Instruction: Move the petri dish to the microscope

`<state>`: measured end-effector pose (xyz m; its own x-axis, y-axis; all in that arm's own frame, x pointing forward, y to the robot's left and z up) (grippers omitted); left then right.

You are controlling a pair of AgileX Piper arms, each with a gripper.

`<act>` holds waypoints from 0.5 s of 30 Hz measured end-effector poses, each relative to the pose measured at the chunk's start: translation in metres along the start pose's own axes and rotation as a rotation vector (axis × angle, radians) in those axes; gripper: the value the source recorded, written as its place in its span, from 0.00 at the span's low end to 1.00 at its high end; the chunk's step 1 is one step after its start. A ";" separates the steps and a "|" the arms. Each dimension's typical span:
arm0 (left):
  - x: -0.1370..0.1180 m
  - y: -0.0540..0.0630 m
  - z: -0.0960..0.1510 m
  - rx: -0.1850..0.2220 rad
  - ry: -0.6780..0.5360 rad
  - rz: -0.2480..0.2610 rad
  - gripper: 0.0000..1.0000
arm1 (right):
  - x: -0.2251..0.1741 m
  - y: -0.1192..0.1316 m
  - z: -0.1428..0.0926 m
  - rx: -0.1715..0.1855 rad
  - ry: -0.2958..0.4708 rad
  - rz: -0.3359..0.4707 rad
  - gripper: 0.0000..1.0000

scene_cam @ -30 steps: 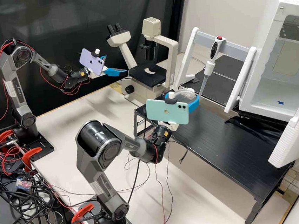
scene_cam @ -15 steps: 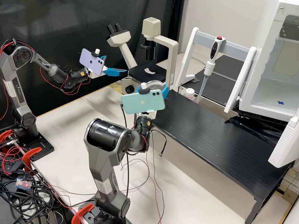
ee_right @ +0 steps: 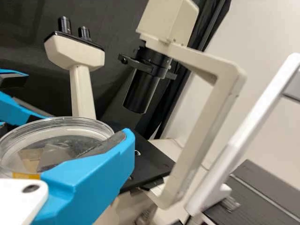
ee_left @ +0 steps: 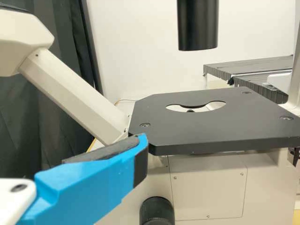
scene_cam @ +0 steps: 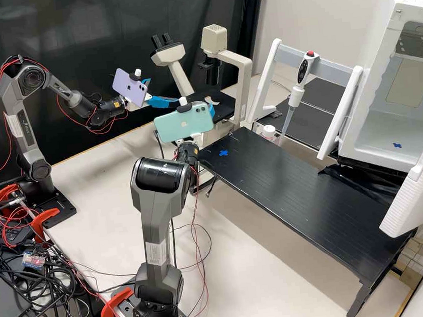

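Observation:
My right gripper (scene_cam: pixel 211 110) is raised just in front of the microscope (scene_cam: pixel 245 78), partly behind its green phone. In the right wrist view, the gripper (ee_right: pixel 101 164) is shut on the clear round petri dish (ee_right: pixel 56 119), which lies nearly flat beside the blue finger, in front of the black stage (ee_right: pixel 152 161). Beside the microscope's near left side, my left gripper (scene_cam: pixel 164 101) stands open in the air. One blue finger of this gripper (ee_left: pixel 126 159) shows in the left wrist view, near a corner of the black stage (ee_left: pixel 215 129) with its curved opening.
A black raised platform (scene_cam: pixel 299 190) with a blue cross mark (scene_cam: pixel 223 153) runs to the right. Behind it stand a white rack with a pipette (scene_cam: pixel 296 95) and a small white-capped bottle (scene_cam: pixel 269 131). A white open-doored chamber (scene_cam: pixel 385 97) is at the right.
My right arm has swung left from over the platform's left end to the microscope's front, carrying the petri dish. The blue cross and the bottle have come into sight. The left arm has kept still.

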<state>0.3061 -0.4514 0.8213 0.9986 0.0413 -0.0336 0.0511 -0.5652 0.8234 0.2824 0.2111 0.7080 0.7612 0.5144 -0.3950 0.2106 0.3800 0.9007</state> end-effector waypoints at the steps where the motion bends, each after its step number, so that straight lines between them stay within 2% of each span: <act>1: 0.000 0.000 0.000 0.000 0.000 0.000 1.00 | 0.006 -0.003 -0.001 0.006 -0.007 -0.017 0.00; 10: 0.000 0.000 0.000 0.000 0.000 0.000 1.00 | 0.066 -0.016 0.001 -0.006 -0.094 -0.093 0.00; 15: 0.000 0.000 0.000 0.000 0.000 0.000 1.00 | 0.090 -0.021 0.003 -0.040 -0.120 -0.125 0.00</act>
<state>0.3061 -0.4514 0.8213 0.9986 0.0413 -0.0336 0.0511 -0.5652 0.8234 0.3483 0.2471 0.6536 0.7988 0.3670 -0.4766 0.2851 0.4666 0.8373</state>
